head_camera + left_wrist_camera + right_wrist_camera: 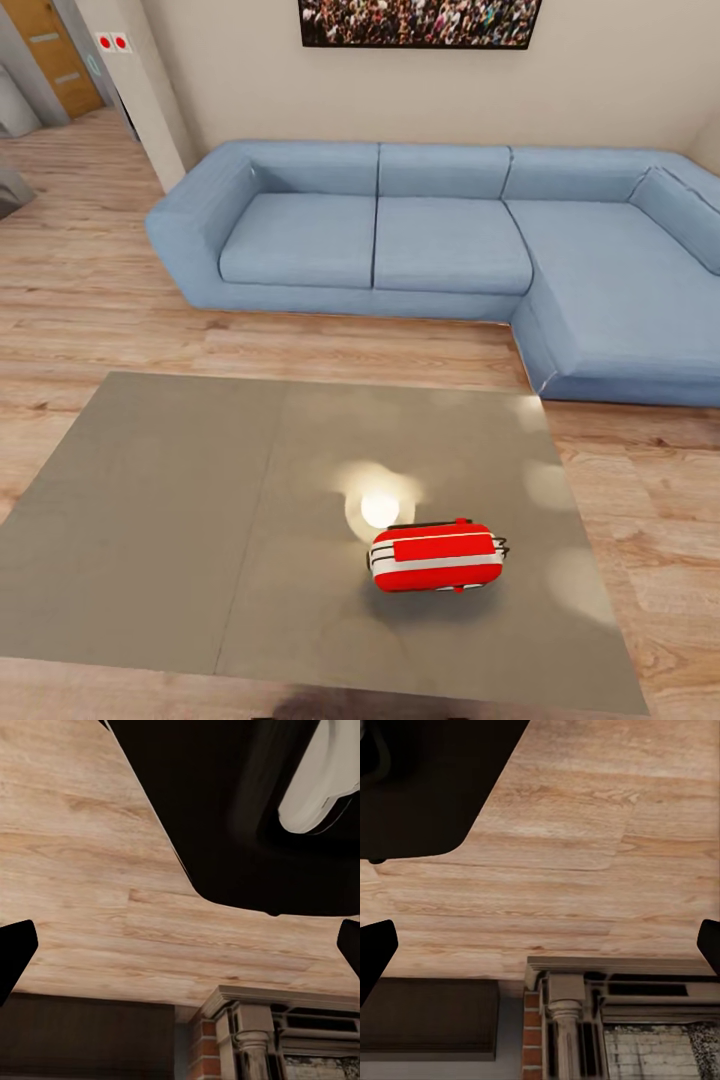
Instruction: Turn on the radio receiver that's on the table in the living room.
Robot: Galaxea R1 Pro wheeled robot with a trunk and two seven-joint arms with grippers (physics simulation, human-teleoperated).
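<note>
In each wrist view, the dark fingertips of the left tool (180, 945) and the right tool (540, 945) sit at opposite edges of the frame, spread wide apart, holding and touching nothing, with wood floor (97, 885) and a brick fireplace (607, 1020) between them. In the head view, the radio receiver (437, 556) lies on the grey table (170, 520), lower right of centre in the frame, its long axis running left to right across the picture, handle side toward the blue sofa (440, 240). How far it lies from either tool cannot be told.
</note>
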